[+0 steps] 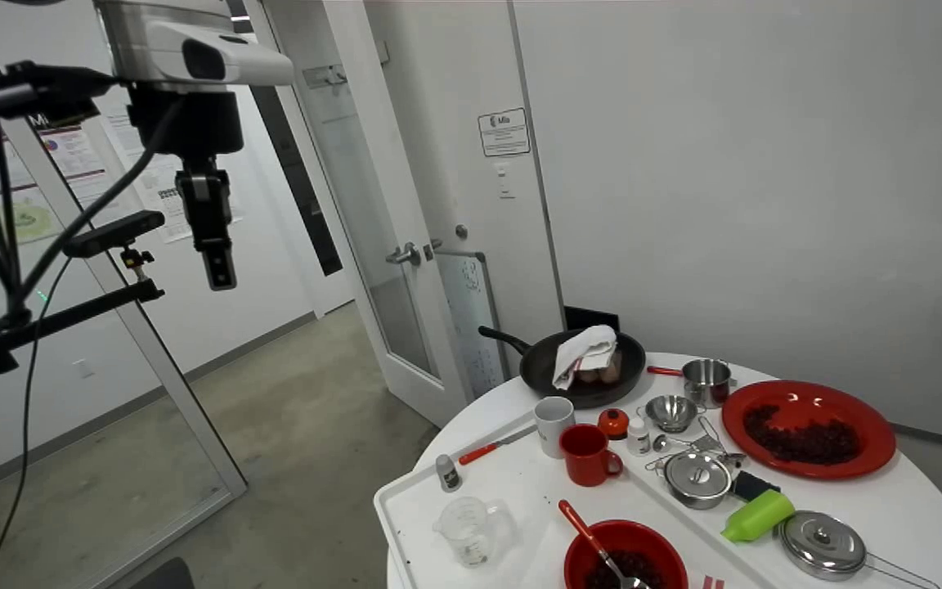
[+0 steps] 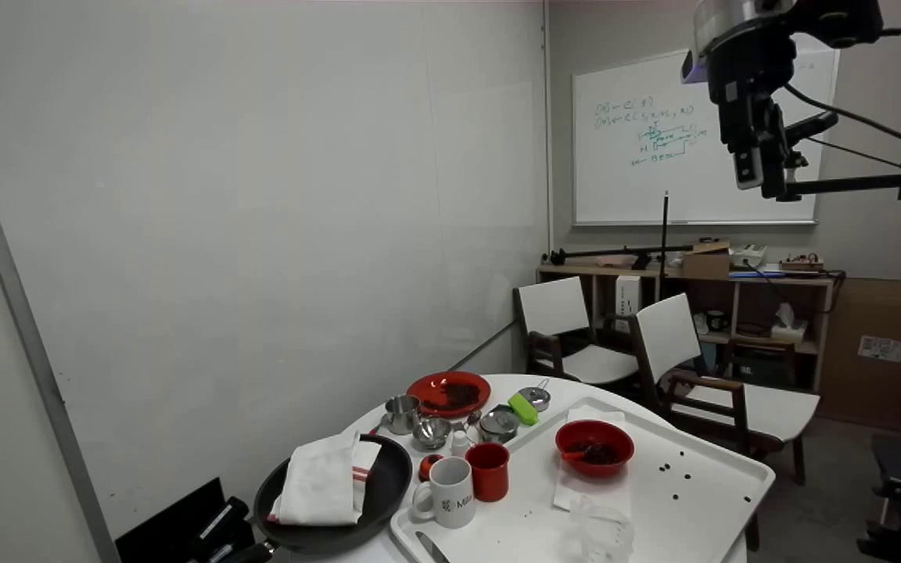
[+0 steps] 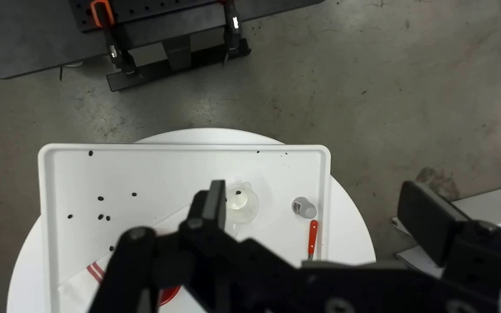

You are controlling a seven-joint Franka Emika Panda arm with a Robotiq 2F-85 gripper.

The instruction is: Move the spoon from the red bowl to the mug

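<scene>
The spoon (image 1: 582, 524) leans in the red bowl (image 1: 667, 550), its red handle rising over the rim and its metal end among dark beans. Spoon (image 2: 573, 455) and bowl (image 2: 599, 471) also show in an exterior view. In the wrist view only a sliver of the bowl (image 3: 170, 295) shows; the spoon is hidden. A red mug (image 1: 585, 458) and a white mug (image 1: 553, 424) stand side by side; both also show, red (image 2: 489, 477) and white (image 2: 454, 500), in an exterior view. My gripper (image 3: 320, 213) is open and empty, high above and away from the table.
The white tray (image 3: 181, 148) holds a clear measuring cup (image 1: 466, 530), a grey shaker (image 1: 447, 473) and a red-handled knife (image 1: 479, 453). A frying pan (image 1: 532, 376) with a cloth, a wide red dish (image 1: 872, 425), small metal pots (image 1: 696, 474) and a green bottle (image 1: 757, 515) stand around it.
</scene>
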